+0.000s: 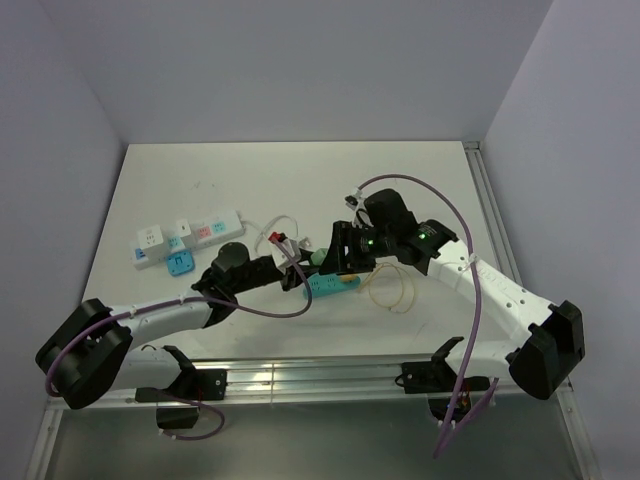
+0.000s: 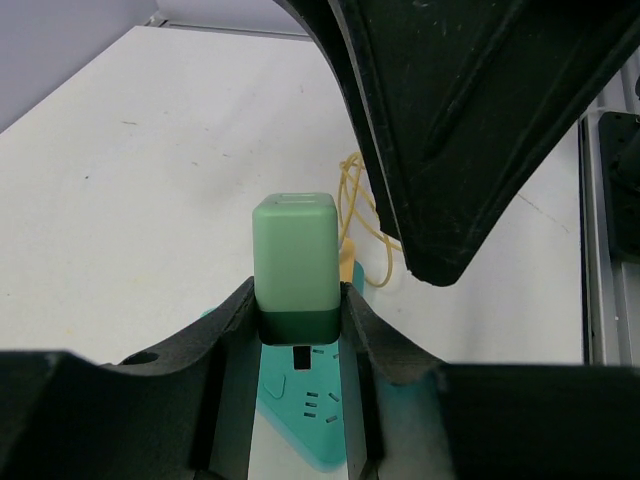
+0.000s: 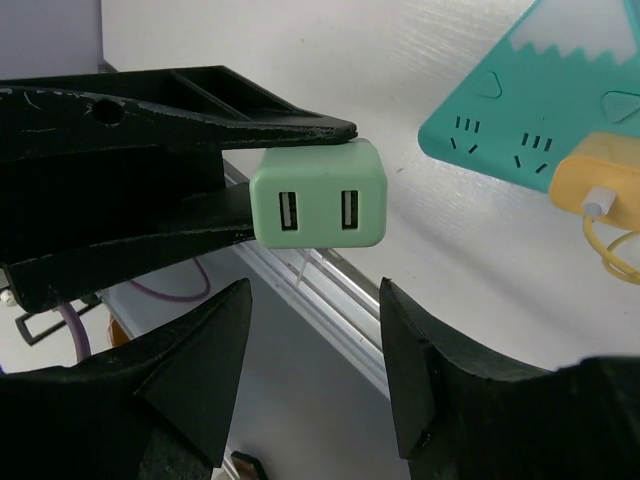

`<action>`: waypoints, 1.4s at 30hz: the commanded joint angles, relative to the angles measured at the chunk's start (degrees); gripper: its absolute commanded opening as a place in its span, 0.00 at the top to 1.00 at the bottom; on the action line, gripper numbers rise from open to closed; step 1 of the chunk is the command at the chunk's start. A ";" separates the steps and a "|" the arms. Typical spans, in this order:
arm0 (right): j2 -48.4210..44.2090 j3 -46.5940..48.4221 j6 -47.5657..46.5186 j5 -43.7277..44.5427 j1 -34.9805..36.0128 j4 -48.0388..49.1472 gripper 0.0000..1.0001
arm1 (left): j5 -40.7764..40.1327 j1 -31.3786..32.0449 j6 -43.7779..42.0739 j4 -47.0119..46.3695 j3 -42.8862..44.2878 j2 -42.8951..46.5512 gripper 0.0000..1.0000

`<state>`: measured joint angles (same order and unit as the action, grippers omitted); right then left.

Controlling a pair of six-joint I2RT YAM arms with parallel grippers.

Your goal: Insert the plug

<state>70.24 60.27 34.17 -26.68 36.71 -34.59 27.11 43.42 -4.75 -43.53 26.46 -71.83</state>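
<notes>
A pale green cube plug (image 2: 295, 250) with two USB ports (image 3: 318, 207) sits clamped between the fingers of my left gripper (image 2: 297, 300), which is shut on its lower part. One prong shows under the plug. It hangs above a teal power strip (image 2: 310, 400) lying on the table (image 1: 330, 285). My right gripper (image 3: 312, 300) faces the plug's port side, open, its tips just short of the plug with nothing between them. In the top view both grippers meet over the strip, left gripper (image 1: 300, 270), right gripper (image 1: 345, 250).
A yellow plug (image 3: 600, 185) with a looped yellow cable (image 1: 390, 290) occupies the teal strip's end. A white power strip (image 1: 190, 235), a small blue adapter (image 1: 180, 263) and a white cable (image 1: 280, 238) lie to the left. The metal rail (image 1: 300, 378) runs along the near edge.
</notes>
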 commanded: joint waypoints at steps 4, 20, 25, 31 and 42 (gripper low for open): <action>-0.45 -0.15 -1.22 -2.50 -1.72 -0.22 0.34 | 0.22 1.05 -2.63 -0.59 0.96 0.20 1.00; 3.76 1.78 -0.60 -3.03 -3.49 3.11 0.32 | 2.42 2.81 -3.16 0.20 1.75 0.11 1.00; 4.64 2.04 0.01 -3.64 -3.49 3.91 0.36 | 1.63 3.60 -4.03 1.25 2.28 -0.50 1.00; 4.30 2.04 -0.51 -3.38 -3.49 3.65 0.42 | 0.31 4.13 -4.82 2.31 2.72 -0.85 1.00; 3.50 1.87 -1.74 -2.94 -3.66 1.46 0.39 | -0.92 4.57 -5.35 2.92 3.07 -1.21 1.00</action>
<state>75.24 60.58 33.39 -29.41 33.41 -33.12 26.61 47.53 -8.58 -39.33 27.31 -73.01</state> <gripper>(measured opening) 0.600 0.367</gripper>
